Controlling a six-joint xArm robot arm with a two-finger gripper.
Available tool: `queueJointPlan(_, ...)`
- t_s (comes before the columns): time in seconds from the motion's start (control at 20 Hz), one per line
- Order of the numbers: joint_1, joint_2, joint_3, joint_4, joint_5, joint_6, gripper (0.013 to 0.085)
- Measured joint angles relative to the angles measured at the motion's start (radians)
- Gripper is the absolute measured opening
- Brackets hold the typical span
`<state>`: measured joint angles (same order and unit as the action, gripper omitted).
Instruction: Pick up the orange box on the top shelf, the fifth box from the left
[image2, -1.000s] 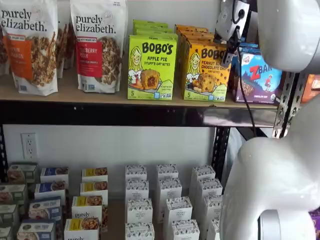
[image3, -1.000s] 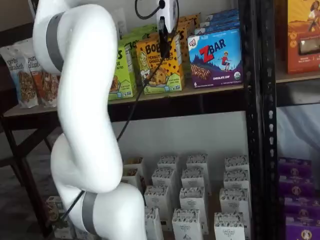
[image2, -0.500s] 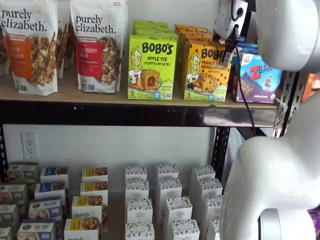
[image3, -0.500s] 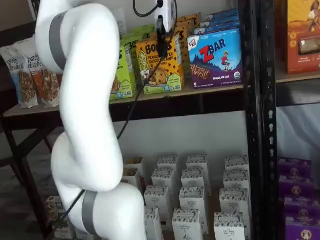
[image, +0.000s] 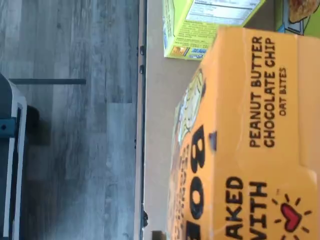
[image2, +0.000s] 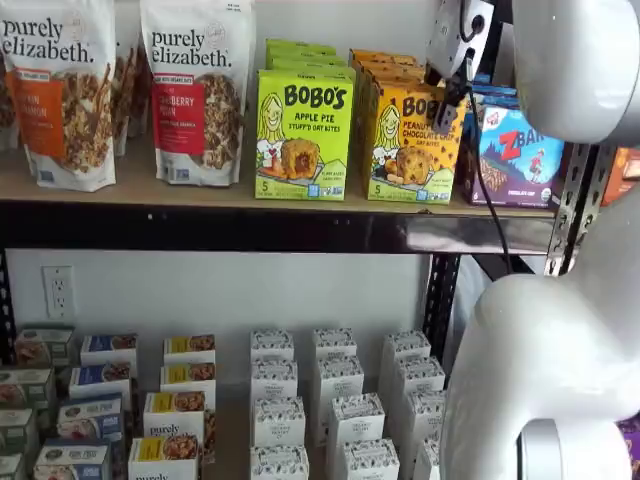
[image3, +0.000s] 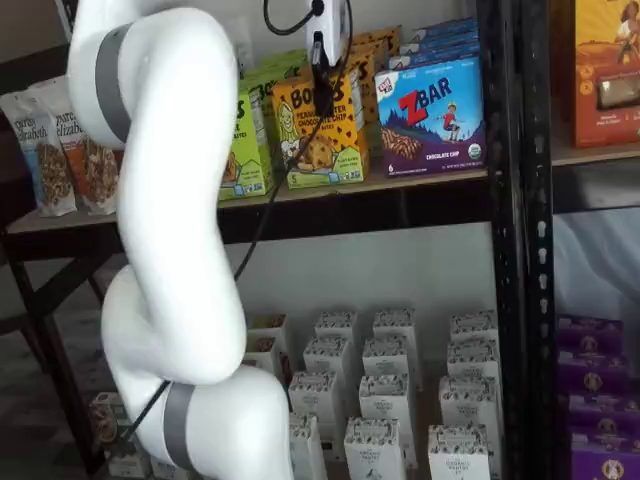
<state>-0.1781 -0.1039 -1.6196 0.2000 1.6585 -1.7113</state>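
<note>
The orange box (image2: 412, 140) stands upright on the top shelf (image2: 200, 196), between a lime-green Bobo's box (image2: 304, 135) and a blue Zbar box (image2: 520, 155). It also shows in a shelf view (image3: 320, 135), on the shelf board (image3: 430, 180). My gripper (image2: 455, 95) hangs in front of the orange box's upper right corner, black fingers pointing down, and shows again in a shelf view (image3: 322, 85). No gap between the fingers shows and the orange box is between them. In the wrist view the orange box's top (image: 250, 150) fills much of the picture at close range.
Two purely elizabeth bags (image2: 195, 90) stand at the shelf's left. More orange boxes stand in a row behind the front one. A black upright (image3: 510, 240) stands right of the Zbar box (image3: 432, 115). Small white boxes (image2: 335, 400) fill the lower level. The white arm (image3: 170, 240) stands in front.
My gripper has barely moved in front of the orange box's upper edge. The boxes have not moved.
</note>
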Motion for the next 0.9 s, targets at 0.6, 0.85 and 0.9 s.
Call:
queueJointPlan(0.6, 0.007, -0.017, 0.025, -0.012, -0.019, 0.004, 0.053)
queueJointPlan(0.85, 0.004, -0.018, 0.025, -0.007, -0.012, 0.002, 0.053)
queueJointPlan(0.9, 0.004, -0.018, 0.024, -0.007, -0.009, 0.002, 0.053)
